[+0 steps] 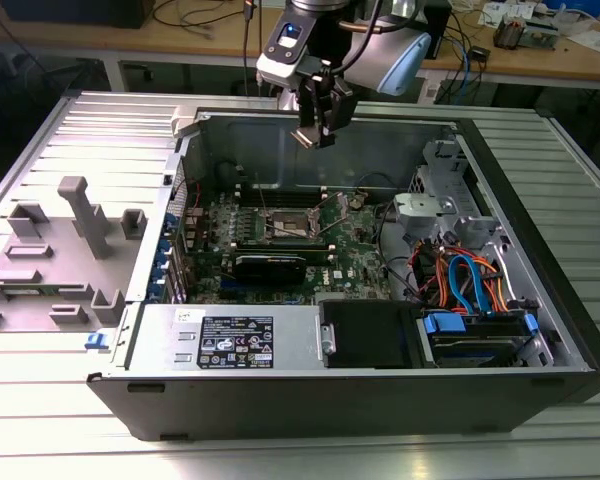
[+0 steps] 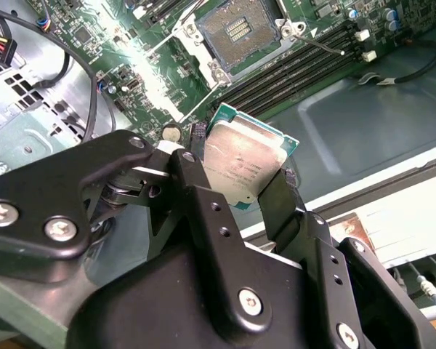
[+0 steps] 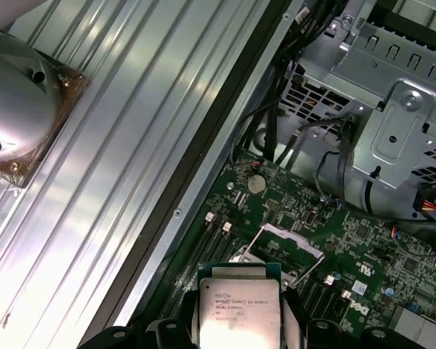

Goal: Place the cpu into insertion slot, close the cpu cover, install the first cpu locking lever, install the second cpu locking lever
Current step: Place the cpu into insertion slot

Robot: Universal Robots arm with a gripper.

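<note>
Exterior view, asks the first speaker: what lies far to that view's left of the insertion slot (image 1: 285,222)?

The second answers: A grey plastic tray (image 1: 60,250) with upright blocks. It sits well apart from the slot, outside the open computer case (image 1: 380,400).

First: And closer to the slot?

Second: The gripper (image 1: 315,135) hangs high above the slot, near the case's back wall. It holds the cpu (image 1: 306,138) in the air, clear of the slot. A black card (image 1: 270,265) lies just beside the slot, on the side nearer the camera.

First: How do the fingers stand?

Second: About half open, and clamped on the chip. In the second wrist view the two black fingers (image 2: 192,189) press against opposite edges of the cpu (image 2: 243,163), and its dull grey top faces the camera. The slot (image 2: 240,33) lies bare beyond it, with its dark centre and contacts showing. A thin locking lever (image 2: 323,46) juts out beside the slot, and long black memory slots (image 2: 298,73) run just beside it too.

First: And the first wrist view?

Second: The same grip on the cpu (image 3: 240,305), with green circuit board (image 3: 363,233) beyond it.

First: What lies to the exterior view's right of the slot?

Second: Orange and blue cables (image 1: 470,280), well apart from the slot, inside the case.
</note>
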